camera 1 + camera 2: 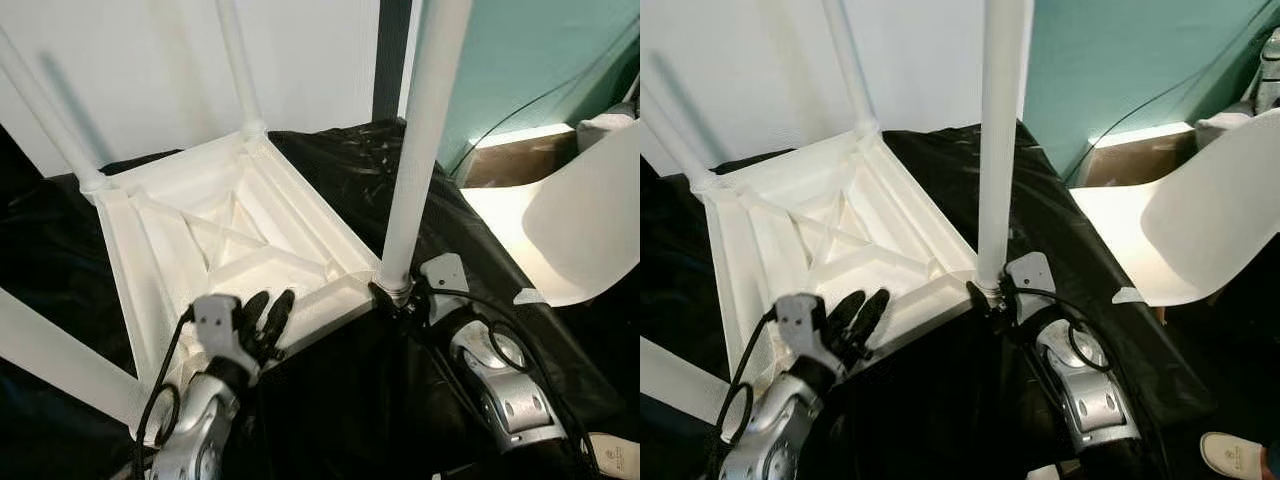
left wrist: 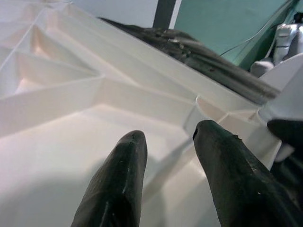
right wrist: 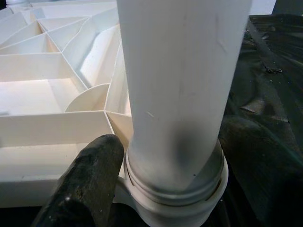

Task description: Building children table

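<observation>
Table (image 1: 230,225) lies upside down on the black cover (image 1: 350,400), ribbed underside up, legs pointing at the ceiling.

Our right gripper (image 1: 392,298) sits at the base of the near-right leg (image 1: 420,130), right where the leg meets its corner socket. In the right wrist view one finger (image 3: 90,179) presses against the collar at the leg's foot; the other finger shows dark at the right side of the leg, so we read the grip as clamped around the leg base (not fully confirmed from the far side). The leg stands roughly upright, seated in the socket.

Our left gripper (image 1: 268,312) rests on the near edge of the table frame, fingers (image 2: 118,184) parted with a clear gap between them, nothing held. Tips touch or hover just over the flat rim beside the ribs; we cannot tell which.

Three more legs show: one at the far-left corner (image 1: 45,110), one at the far-right corner (image 1: 238,65), one running off the near-left corner (image 1: 55,355).

To the right, well apart from the table, is a white chair (image 1: 590,220) in front of a teal wall (image 1: 520,60). A cable (image 1: 540,100) hangs across that wall.
</observation>
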Controlling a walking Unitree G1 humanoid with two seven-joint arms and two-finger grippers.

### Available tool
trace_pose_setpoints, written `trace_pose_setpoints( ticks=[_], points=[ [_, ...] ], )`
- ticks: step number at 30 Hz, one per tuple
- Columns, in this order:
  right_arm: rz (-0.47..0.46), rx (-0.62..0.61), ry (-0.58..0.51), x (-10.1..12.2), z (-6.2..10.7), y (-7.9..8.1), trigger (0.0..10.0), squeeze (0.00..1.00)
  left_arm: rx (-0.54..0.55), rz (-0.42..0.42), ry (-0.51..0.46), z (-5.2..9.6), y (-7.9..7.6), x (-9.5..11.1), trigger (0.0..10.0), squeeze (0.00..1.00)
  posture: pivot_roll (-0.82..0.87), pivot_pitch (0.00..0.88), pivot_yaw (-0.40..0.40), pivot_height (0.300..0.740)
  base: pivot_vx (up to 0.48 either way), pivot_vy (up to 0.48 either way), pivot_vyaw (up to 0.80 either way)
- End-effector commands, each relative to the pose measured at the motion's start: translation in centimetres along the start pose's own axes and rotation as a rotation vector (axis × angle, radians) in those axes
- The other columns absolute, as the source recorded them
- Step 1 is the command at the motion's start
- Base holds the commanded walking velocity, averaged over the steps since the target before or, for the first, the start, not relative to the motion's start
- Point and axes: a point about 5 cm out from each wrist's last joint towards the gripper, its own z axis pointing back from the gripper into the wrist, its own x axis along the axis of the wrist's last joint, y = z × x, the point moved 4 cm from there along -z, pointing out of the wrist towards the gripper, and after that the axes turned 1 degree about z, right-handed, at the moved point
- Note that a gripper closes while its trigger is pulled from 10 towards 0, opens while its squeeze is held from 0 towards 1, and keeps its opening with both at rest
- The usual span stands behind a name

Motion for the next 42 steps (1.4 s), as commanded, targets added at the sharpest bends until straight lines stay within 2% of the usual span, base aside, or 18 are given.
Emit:
trace_pose_setpoints(
  ticks=[1,6,10,12,15,17,20,21,25,26,27,31,33,34,35,38,41,42],
  points=[
    [-0.012,0.013,0.078,-1.7,-0.1,0.5,10.0,0.00,0.039,0.019,-0.016,0.6,-0.2,-0.1,10.0,0.00,0.10,0.000,0.048,0.740,0.000,0.000,0.00],
    [0.018,0.054,0.126,-2.1,-0.1,0.9,10.0,0.00,0.112,0.075,0.043,4.3,0.2,-1.4,10.0,0.00,0.15,0.000,0.026,0.740,0.000,0.000,0.00],
    [0.006,0.058,0.148,-2.4,0.4,0.8,10.0,0.00,0.149,0.063,0.056,5.8,0.3,-1.7,10.0,0.00,0.17,0.000,0.014,0.740,0.000,0.000,0.00],
    [0.000,0.052,0.164,-2.9,1.2,0.6,10.0,0.00,0.218,0.015,0.067,7.5,0.7,-2.1,10.0,0.00,0.18,0.000,0.008,0.740,0.000,0.000,0.00],
    [-0.004,0.035,0.166,-3.1,1.8,0.2,10.0,0.00,0.267,0.003,0.065,8.3,1.1,-2.2,10.0,0.00,0.19,0.000,0.002,0.740,0.000,0.000,0.00],
    [-0.010,-0.008,0.157,-3.3,2.8,-0.9,10.0,0.00,0.390,-0.005,0.042,9.9,1.8,-2.1,10.0,0.00,0.19,0.000,0.003,0.740,0.000,0.000,0.00],
    [-0.002,-0.055,0.134,-3.1,3.5,-1.8,10.0,0.00,0.442,0.002,0.008,10.6,1.8,-1.8,10.0,0.00,0.19,0.000,0.005,0.740,0.000,0.000,0.00],
    [-0.039,-0.110,0.112,-3.0,4.0,-2.5,10.0,0.00,0.483,-0.029,-0.011,11.2,2.0,-1.4,10.0,0.00,0.19,0.000,0.007,0.740,0.000,0.000,0.00],
    [-0.092,-0.128,0.098,-2.9,4.4,-2.5,10.0,0.00,0.506,-0.069,-0.016,11.7,2.1,-1.0,10.0,0.00,0.18,0.000,0.013,0.740,0.000,0.000,0.00],
    [-0.112,-0.137,0.088,-2.8,4.6,-2.4,10.0,0.41,0.530,-0.085,-0.016,12.1,2.1,-0.9,10.0,0.00,0.18,0.000,0.019,0.740,0.000,0.000,0.00],
    [-0.136,-0.127,0.081,-2.8,4.8,-2.2,10.0,1.00,0.570,-0.094,-0.015,12.8,2.3,-0.8,10.0,0.00,0.18,0.000,0.025,0.740,0.000,0.000,0.00],
    [-0.199,-0.044,0.079,-2.7,6.1,-1.4,10.0,1.00,0.761,-0.097,0.009,16.0,2.9,-1.3,10.0,0.00,0.17,0.000,0.028,0.740,0.000,0.000,0.00],
    [-0.207,-0.022,0.083,-2.7,6.4,-1.1,10.0,1.00,0.785,-0.094,0.017,16.5,2.9,-1.4,10.0,0.00,0.17,0.000,0.028,0.740,0.000,0.000,0.00],
    [-0.214,0.003,0.086,-2.8,6.8,-0.9,10.0,0.40,0.798,-0.097,0.030,17.1,2.6,-1.5,10.0,0.00,0.18,0.000,0.026,0.740,0.000,0.000,0.00],
    [-0.223,0.022,0.094,-2.9,7.1,-0.7,10.0,0.00,0.819,-0.100,0.051,17.8,2.4,-1.7,10.0,0.00,0.19,0.000,0.025,0.740,0.000,0.000,0.00],
    [-0.231,0.035,0.102,-3.1,7.4,-0.6,10.0,0.00,0.839,-0.105,0.071,18.5,2.2,-1.8,10.0,0.00,0.19,0.000,0.025,0.740,0.000,0.000,0.00],
    [-0.235,0.087,0.107,-3.1,7.4,-0.1,10.0,0.00,0.941,-0.130,0.109,20.0,2.5,-2.1,10.0,0.00,0.21,0.000,0.018,0.740,0.000,0.000,0.00],
    [-0.235,0.087,0.107,-3.1,7.4,-0.1,10.0,0.00,0.941,-0.130,0.109,20.0,2.5,-2.1,10.0,0.00,0.21,0.000,0.018,0.740,0.000,0.000,0.00]
  ],
)
